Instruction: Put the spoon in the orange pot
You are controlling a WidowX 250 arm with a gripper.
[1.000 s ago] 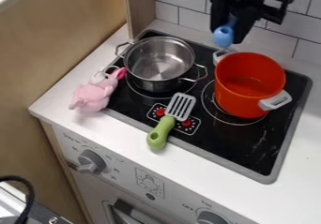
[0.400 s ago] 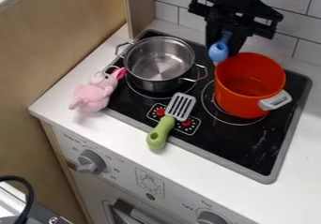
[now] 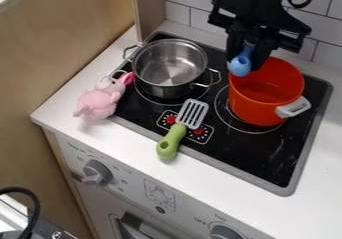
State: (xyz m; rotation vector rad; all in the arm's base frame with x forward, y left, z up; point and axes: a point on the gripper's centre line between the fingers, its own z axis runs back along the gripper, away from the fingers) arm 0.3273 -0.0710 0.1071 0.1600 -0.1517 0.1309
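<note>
1. The spoon (image 3: 240, 66) should be carried a little further over the mouth of the orange pot (image 3: 267, 108) – clear of the rim – then lowered and let go once its whole length can be taken inside.
2. The spoon is held between the fingers of the gripper (image 3: 249, 60), which appear closed to about the handle's width; its blue end is seen low between the fingertips, by the pot's rim.

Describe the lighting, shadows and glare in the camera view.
Camera view: fairly soft light on the white counter; a faint shadow beneath the pink toy; bright reflections inside the steel pot; pale marks on the black stovetop, glare or smudges, I cannot tell which; the orange pot looks darker inside, near its bottom.
</note>
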